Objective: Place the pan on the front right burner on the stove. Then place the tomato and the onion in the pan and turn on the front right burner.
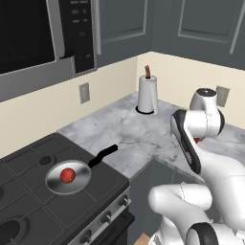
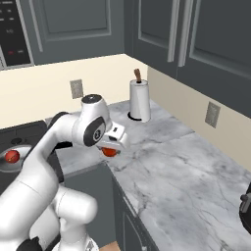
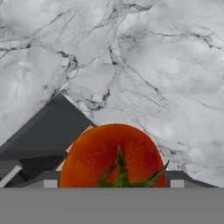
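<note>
The silver pan (image 1: 56, 184) with its black handle (image 1: 103, 155) rests on the front right of the black stove (image 1: 28, 206), covering the burner beneath it. A small round red thing (image 1: 67, 176), likely the onion, lies in the pan. My gripper (image 2: 113, 145) hangs over the marble counter's front edge, right of the stove, shut on the tomato (image 2: 110, 151). In the hand view the tomato (image 3: 114, 155), red with a green stem, sits between the fingertips (image 3: 178, 176) of the gripper (image 3: 113, 181). A sliver of the tomato (image 1: 196, 140) peeks out behind my arm.
A paper towel roll (image 1: 148, 94) stands at the back of the marble counter (image 2: 171, 162). The microwave (image 1: 28, 38) hangs over the stove, and knobs (image 1: 106, 217) line the stove's silver front. A dark object (image 2: 246, 208) sits at the counter's far right.
</note>
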You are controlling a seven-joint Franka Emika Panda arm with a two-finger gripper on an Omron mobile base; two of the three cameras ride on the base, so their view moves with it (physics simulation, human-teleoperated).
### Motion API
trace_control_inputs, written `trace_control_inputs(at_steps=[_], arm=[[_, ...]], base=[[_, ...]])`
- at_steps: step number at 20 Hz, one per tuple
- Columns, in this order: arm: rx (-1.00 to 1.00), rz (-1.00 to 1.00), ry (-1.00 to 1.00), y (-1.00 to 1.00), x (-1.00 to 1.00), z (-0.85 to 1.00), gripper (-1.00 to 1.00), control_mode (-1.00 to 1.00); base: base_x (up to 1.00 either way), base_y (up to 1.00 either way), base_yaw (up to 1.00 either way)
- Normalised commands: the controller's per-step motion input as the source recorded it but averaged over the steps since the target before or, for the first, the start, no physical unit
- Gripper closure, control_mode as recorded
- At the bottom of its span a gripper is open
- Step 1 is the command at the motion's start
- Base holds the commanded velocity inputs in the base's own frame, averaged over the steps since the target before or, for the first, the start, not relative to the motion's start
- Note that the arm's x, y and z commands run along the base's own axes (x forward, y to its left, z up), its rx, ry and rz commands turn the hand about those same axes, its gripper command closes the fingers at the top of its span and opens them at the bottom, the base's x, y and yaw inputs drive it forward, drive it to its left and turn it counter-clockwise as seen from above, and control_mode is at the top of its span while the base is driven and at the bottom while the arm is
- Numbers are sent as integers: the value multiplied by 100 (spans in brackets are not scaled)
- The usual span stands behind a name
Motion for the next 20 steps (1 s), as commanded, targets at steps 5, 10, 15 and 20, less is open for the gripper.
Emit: trace_control_inputs(at_steps=[5,10,15,20], arm=[[0,21,0,77,0,0,100,-100],[0,21,0,82,2,0,100,-100],[0,20,2,82,7,0,100,-100],[0,18,3,82,9,0,100,-100]], base=[[0,0,0],[0,0,0],[0,0,0],[0,0,0]])
